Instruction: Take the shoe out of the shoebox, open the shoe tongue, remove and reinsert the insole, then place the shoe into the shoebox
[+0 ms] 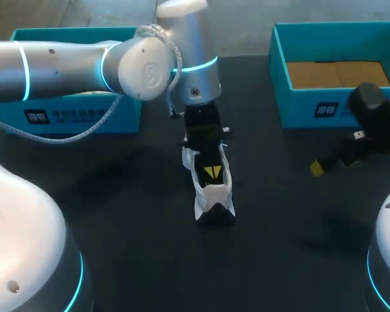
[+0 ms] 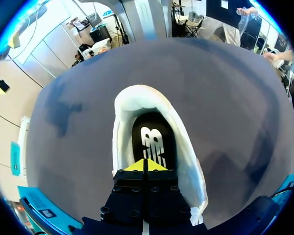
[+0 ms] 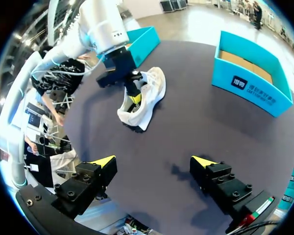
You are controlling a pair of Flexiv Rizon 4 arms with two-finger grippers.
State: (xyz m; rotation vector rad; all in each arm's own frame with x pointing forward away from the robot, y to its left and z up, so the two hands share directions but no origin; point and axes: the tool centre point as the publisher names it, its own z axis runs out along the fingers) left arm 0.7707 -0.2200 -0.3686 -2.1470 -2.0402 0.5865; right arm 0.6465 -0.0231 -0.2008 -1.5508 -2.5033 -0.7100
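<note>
A white shoe [image 1: 211,188] stands on the dark table between two teal boxes, its black insole [image 2: 152,142] with a white logo showing through the opening. My left gripper [image 1: 212,171] comes down from above with its yellow tips pressed together inside the shoe's opening, just over the insole [image 2: 146,165]; it is shut and nothing shows between the fingers. My right gripper [image 3: 154,161] hangs open over bare table, well away from the shoe [image 3: 144,95], and holds nothing. In the head view it sits at the right [image 1: 338,156].
A teal shoebox [image 1: 71,110] stands at the back left, partly behind my left arm. A second teal box [image 1: 338,97] with a cardboard floor is at the back right [image 3: 250,78]. The dark tabletop [image 1: 136,227] around the shoe is bare.
</note>
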